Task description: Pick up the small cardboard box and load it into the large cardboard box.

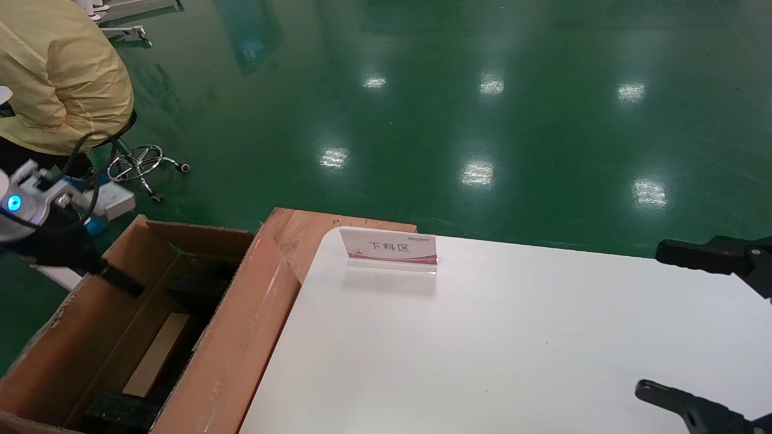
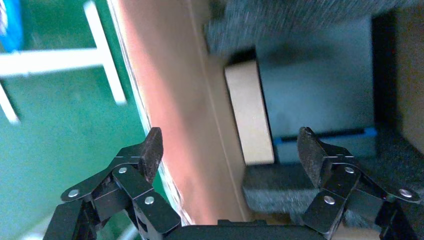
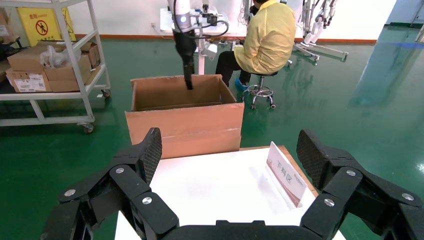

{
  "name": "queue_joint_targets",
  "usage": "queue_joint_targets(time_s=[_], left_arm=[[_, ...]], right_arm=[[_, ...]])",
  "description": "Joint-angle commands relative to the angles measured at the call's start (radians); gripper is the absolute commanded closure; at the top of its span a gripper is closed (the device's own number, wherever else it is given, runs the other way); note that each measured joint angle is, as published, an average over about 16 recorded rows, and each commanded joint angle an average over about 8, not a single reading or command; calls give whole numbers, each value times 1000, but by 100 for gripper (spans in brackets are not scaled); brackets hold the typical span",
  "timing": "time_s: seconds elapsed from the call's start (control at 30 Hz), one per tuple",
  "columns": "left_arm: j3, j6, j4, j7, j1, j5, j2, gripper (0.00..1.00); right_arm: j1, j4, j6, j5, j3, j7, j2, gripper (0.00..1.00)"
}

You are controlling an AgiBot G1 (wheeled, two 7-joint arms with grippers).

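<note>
The large cardboard box (image 1: 241,325) stands open on the floor at the table's left end, with black foam (image 1: 199,286) inside. The small cardboard box (image 1: 158,355) shows as a light tan slab lying inside it between the foam pieces, also seen in the left wrist view (image 2: 248,115). My left gripper (image 1: 120,280) hangs over the large box's far-left wall (image 2: 175,100), open and empty (image 2: 230,150), above the small box and not touching it. My right gripper (image 1: 669,322) is open and empty over the table's right side (image 3: 230,152).
A white table (image 1: 482,349) carries a small sign stand (image 1: 389,250). A person in a yellow coat (image 1: 54,72) sits on a stool (image 1: 142,163) beyond the large box. A shelf cart with cartons (image 3: 50,65) stands farther off on the green floor.
</note>
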Motion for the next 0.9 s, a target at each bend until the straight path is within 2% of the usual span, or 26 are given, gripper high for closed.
queue_joint_targets(time_s=[0.03, 0.23, 0.5, 0.7, 0.9], left_arm=[[-4, -11, -27, 20, -30, 4, 1, 0], [-30, -86, -255, 72, -163, 38, -66, 0], [-33, -163, -528, 35, -264, 113, -137, 0], [-84, -164, -590, 43, -243, 116, -143, 0], [-251, -120, -620, 96, -125, 67, -136, 0]], right_arm=[[0, 0, 0, 0, 0, 0, 0, 0], [0, 0, 0, 0, 0, 0, 0, 0], [0, 0, 0, 0, -1, 0, 0, 0], [0, -1, 0, 1, -1, -1, 0, 0], [0, -1, 0, 1, -1, -1, 1, 0]])
